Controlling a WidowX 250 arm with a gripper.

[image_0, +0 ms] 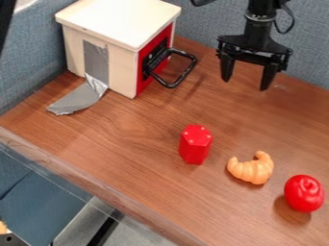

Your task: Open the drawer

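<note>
Where the table comes nearest, a round red toy fruit lies at four o'clock from the middle of the view. Just beside it, also at four o'clock but closer to the middle, rests an orange toy croissant. A red six-sided block is standing upright between four and five o'clock, near the middle. Towards ten o'clock, a strip of silver tape runs down from the side of a pale wooden box onto the table. This box stands at eleven o'clock. Its drawer, with the red front, is at twelve o'clock and looks closed; the black handle sticks out from it. Between one and two o'clock, the black gripper hangs with its fingers open, pointing downward, with nothing between them. It is apart from the handle. Blue-grey panels rise behind the table.
</note>
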